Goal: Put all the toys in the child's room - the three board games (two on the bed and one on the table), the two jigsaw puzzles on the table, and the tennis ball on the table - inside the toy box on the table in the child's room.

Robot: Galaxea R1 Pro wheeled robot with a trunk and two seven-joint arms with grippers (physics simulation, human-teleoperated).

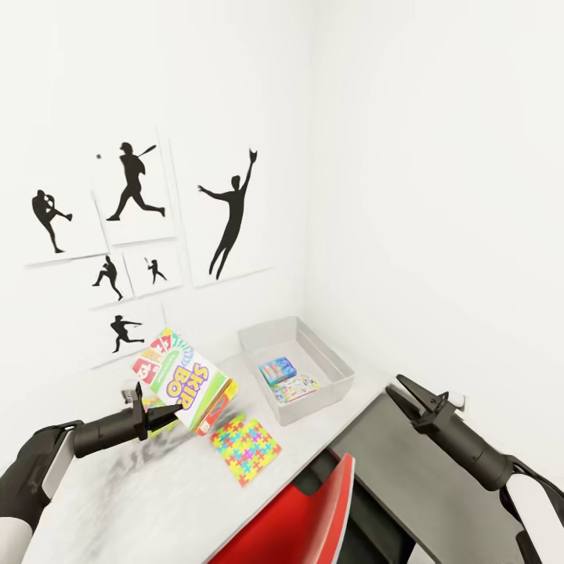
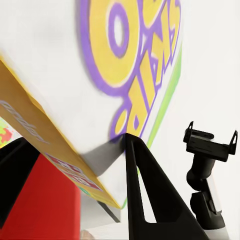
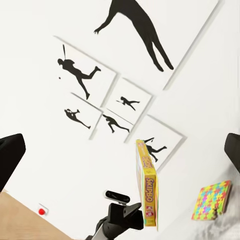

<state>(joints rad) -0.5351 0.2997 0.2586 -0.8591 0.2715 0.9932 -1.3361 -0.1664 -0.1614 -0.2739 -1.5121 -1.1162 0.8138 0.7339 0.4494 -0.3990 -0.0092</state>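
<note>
While the left claw (image 1: 149, 413) grips its lower corner, the board game (image 1: 188, 380) hangs tilted above the bench (image 1: 117, 501), a flat box with a white face, yellow "SKIP BO" lettering outlined in purple, a green border, and yellow and red side edges. In the left wrist view the black fingers (image 2: 147, 192) press against the box's face and edge. Just beyond the claw, a jigsaw puzzle (image 1: 245, 449) lies flat on the bench, a sheet of yellow, pink, blue and green pieces. Farther off, by the corner wall, stands the grey toy box (image 1: 333, 368), holding two small colourful flat items. The right claw (image 1: 407, 394), jaws parted and empty, hovers well apart, off the bench's far side.
</note>
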